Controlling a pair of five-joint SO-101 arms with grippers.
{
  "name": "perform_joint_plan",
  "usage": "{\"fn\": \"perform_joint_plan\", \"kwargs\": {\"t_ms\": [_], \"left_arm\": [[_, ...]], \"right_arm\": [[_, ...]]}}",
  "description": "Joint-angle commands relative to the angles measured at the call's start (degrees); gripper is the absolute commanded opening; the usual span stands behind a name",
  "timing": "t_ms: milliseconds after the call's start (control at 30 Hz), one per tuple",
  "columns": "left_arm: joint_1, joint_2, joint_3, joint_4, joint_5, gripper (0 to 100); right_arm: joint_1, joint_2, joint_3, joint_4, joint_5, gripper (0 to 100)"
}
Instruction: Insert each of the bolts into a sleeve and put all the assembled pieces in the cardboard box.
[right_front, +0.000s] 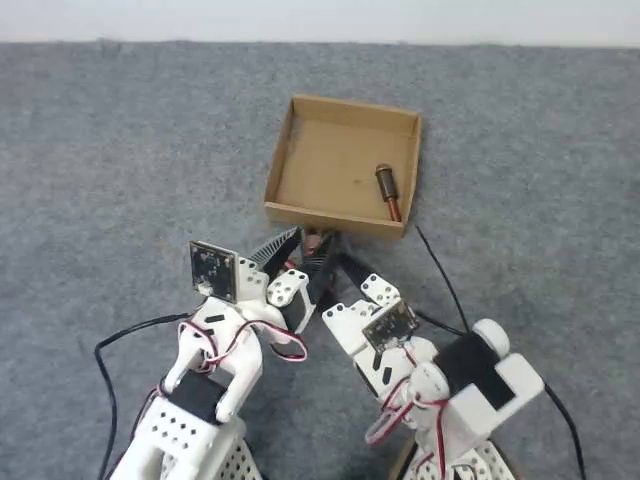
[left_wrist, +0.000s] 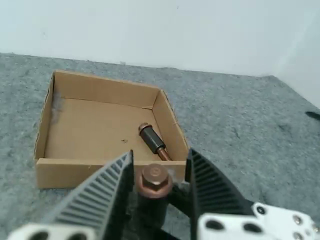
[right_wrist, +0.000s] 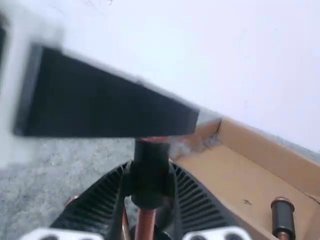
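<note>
A black sleeve (right_wrist: 148, 160) with a copper bolt (left_wrist: 154, 180) through it hangs just in front of the cardboard box (right_front: 300, 215). My right gripper (right_wrist: 148, 187) is shut on the sleeve, and the bolt's shaft (right_wrist: 145, 222) sticks out past its fingers. My left gripper (left_wrist: 159, 172) stands open, one ribbed finger (left_wrist: 112, 192) on each side of the bolt's head, with a gap on one side. In the high view both grippers meet at the bolt head (right_front: 312, 241) by the box's near wall. Another assembled piece (right_front: 387, 190) lies inside the box.
Grey carpet (right_front: 120, 160) covers the table all around the box. A white wall (left_wrist: 175, 30) rises behind it. Black cables (right_front: 440, 275) trail from both arms at the near side.
</note>
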Motion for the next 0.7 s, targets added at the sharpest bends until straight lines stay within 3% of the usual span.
{"fn": "perform_joint_plan", "kwargs": {"t_ms": [0,433,667], "left_arm": [[-0.5,-1.0,-0.5,0.4,-0.6,16],[-0.7,-1.0,-4.2,0.3,1.5,16],[-8.8,-1.0,-7.9,0.3,2.7,16]], "right_arm": [[0.7,-0.2,1.2,-0.1,-1.0,0.7],[0.7,-0.2,1.2,-0.1,-1.0,0.7],[2.7,-0.2,1.1,-0.2,-1.1,0.7]]}}
